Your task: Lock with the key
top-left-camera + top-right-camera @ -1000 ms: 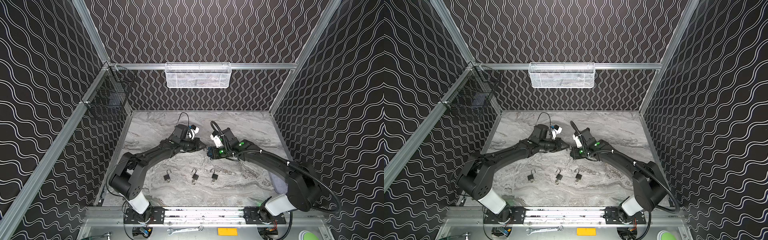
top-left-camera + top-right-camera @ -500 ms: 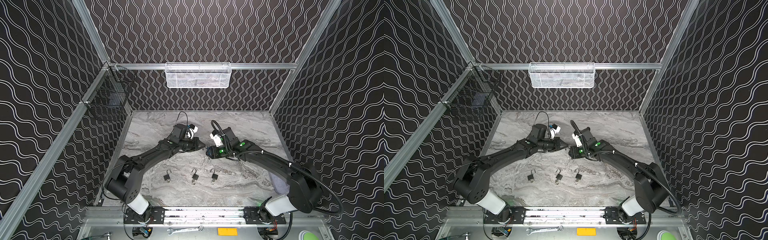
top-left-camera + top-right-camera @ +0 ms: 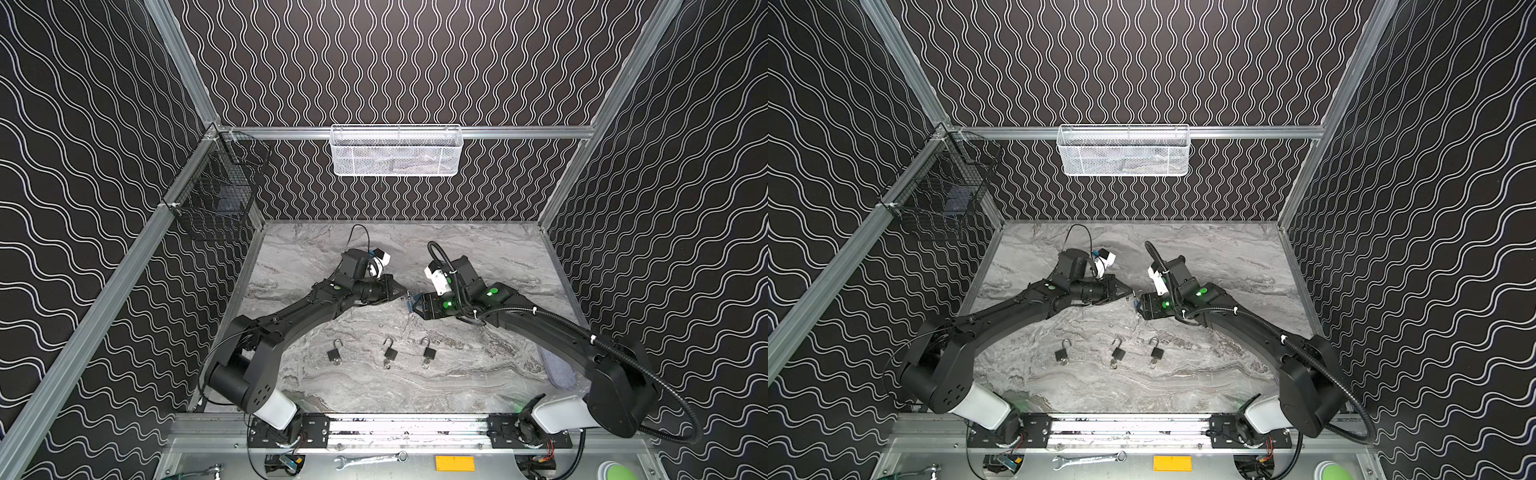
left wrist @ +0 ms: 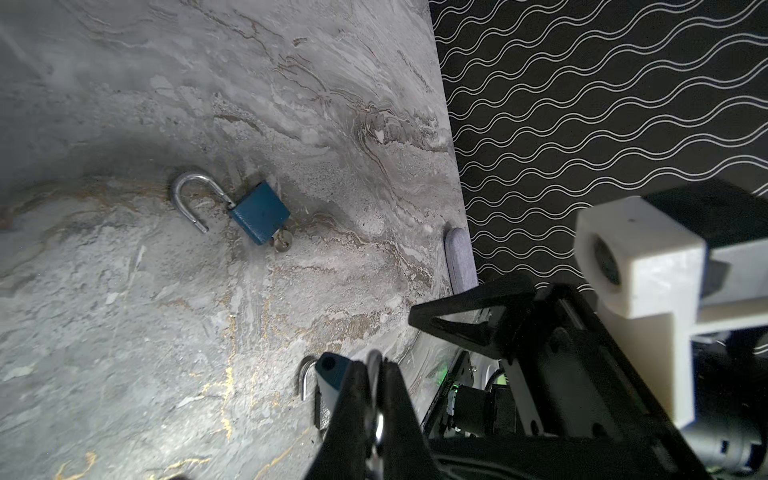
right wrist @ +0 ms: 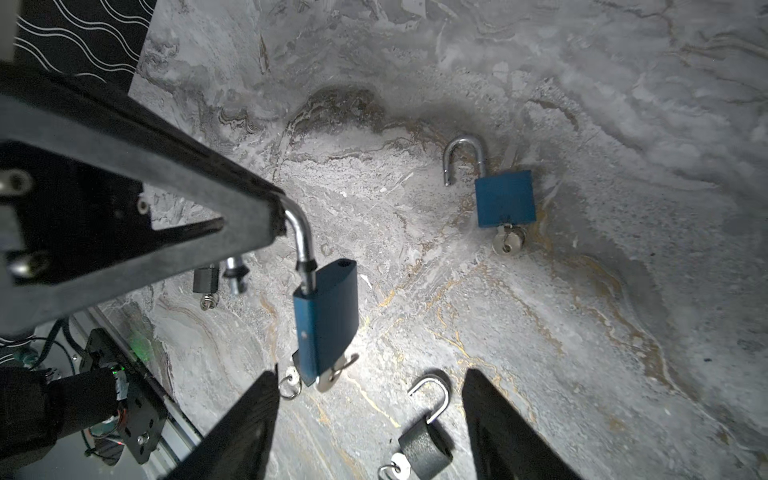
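My left gripper (image 4: 375,368): clamped on the shackle (image 5: 301,237), blue padlock (image 5: 326,316) dangling from it between my two grippers.
My right gripper (image 5: 370,374): jaws spread wide, nothing held.
The key (image 5: 338,370): seated in the body's end opposite the shackle, pointing at my right gripper, off-centre between its jaws.
Nearer arm: right. I'd centre on the key first, I reckon.

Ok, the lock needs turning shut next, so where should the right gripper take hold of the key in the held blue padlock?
Take the key by its flat head, sticking out of the end of the blue padlock, which the left gripper holds by the shackle. Bring the open right gripper in from that end, in line with the body, a finger on each flat face.
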Robot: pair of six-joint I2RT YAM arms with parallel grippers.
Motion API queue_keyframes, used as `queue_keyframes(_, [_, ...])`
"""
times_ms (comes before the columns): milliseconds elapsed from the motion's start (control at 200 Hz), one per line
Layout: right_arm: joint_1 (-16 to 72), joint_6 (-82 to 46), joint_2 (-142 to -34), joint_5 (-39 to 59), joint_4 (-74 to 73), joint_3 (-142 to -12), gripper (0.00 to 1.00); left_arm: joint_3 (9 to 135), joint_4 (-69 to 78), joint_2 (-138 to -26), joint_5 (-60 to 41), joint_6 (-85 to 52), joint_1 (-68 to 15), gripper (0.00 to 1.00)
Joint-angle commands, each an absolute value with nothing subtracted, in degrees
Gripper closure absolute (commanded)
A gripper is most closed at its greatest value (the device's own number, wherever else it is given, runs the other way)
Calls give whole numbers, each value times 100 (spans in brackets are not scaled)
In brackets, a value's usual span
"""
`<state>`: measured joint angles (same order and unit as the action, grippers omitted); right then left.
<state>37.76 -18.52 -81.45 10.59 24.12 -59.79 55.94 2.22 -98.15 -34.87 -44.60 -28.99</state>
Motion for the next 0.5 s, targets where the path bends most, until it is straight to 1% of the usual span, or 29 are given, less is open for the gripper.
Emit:
queue_keyframes(0, [3784, -1668, -7941, 967, 2429, -5888, 27, 5525, 631, -9722, -3493, -4645, -2847, 100])
queue_keyframes(100, [3780, -1514, -7668, 941, 2194, -5742, 26, 5381, 731, -9568, -3457, -4836, -2805, 100])
queue_keyframes(235, [3813, -1208, -7284, 1004, 1455, -5121, 26, 5107, 895, -9244, -3306, -5267, -2675, 100])
queue_keyframes(490, [4223, -288, -6786, 559, -1167, -3760, 26, 4755, 649, -8623, -2913, -5873, -2359, 100])
